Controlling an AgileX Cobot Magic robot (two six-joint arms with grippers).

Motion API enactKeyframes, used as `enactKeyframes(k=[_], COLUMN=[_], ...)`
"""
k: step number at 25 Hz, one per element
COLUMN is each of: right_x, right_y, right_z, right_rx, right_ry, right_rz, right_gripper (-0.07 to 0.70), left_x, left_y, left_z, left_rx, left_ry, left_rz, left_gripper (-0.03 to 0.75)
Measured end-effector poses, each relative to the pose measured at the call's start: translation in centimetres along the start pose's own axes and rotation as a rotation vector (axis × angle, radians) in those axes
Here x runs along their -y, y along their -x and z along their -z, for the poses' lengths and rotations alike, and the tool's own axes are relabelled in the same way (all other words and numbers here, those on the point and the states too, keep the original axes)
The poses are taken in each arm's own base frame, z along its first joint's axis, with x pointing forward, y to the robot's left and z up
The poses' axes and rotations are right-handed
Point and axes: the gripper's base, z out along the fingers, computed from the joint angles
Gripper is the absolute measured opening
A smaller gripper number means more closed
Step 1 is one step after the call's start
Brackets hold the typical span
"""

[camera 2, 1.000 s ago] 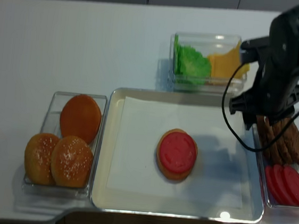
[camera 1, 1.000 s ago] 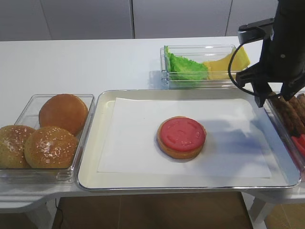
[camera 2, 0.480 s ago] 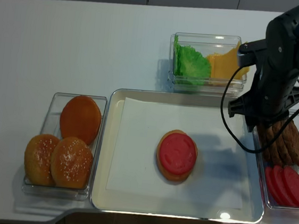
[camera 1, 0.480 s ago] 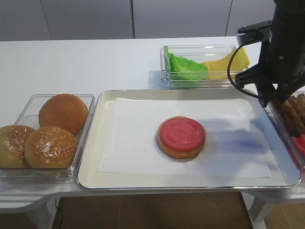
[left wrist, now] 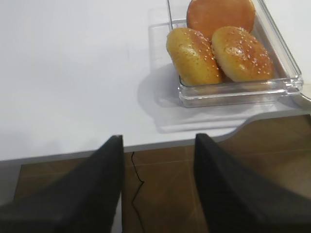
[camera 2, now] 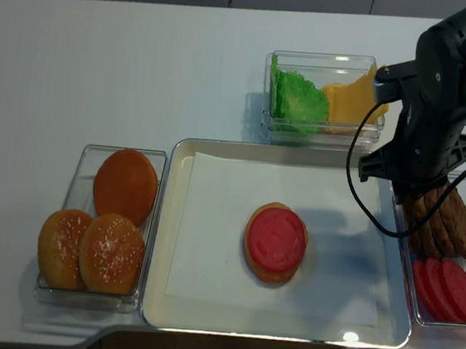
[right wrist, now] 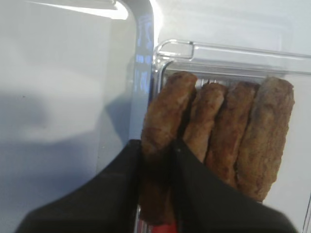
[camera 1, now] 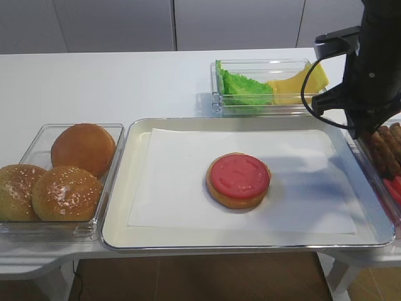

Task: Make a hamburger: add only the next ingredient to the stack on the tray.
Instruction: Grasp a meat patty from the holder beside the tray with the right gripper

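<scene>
A rough, flat brown meat patty (right wrist: 163, 131) stood on edge, clamped between the right jaws (right wrist: 158, 167); 3 more patties (right wrist: 243, 131) stood beside it in a clear plastic tub (right wrist: 175, 48).

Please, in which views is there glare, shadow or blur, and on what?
Realsense: a bright glare spot on the tray rim, and the arm's shadow on its paper. Right wrist: the right gripper, shut on the leftmost meat patty, is a soft dark blur. Left wrist: the left gripper is blurred too.

Bare paper around the stack (camera 2: 275, 241) on all sides, patties (right wrist: 228, 131) packed tight, seemingly touching, tub wall (right wrist: 146, 102) beside them
</scene>
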Motion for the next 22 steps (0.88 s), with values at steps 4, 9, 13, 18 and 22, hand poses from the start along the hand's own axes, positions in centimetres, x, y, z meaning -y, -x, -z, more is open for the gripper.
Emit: enactKeyframes(k=[4,9,13,18,22], right_x=[0.0,0.0,0.2,0.5,0.8], right_y=[0.0,0.0,-0.3,-0.7,-1.3], right_z=[0.0,0.1,1.0,2.6,4.3], right_rx=[0.000,0.002,0.025,0.064,0.105], right_ry=[0.000,0.000,0.007,0.022,0.046], right_rz=[-0.002,-0.003,-0.018,-0.041,-0.057], right_gripper=[0.141,0.139,0.139,0.134,0.133], left_x=[0.0,0.0,0.0,0.0,0.0], left_y=[0.0,0.0,0.0,0.0,0.0], left_z=[0.0,0.0,0.0,0.0,0.0], left_rx=[0.000,0.000,0.000,0.000,0.000], left_ry=[0.000,0.000,0.000,0.000,0.000], left_rz=[0.000,0.000,0.000,0.000,0.000], left_gripper=[0.349,0.349,0.349,0.349,0.349])
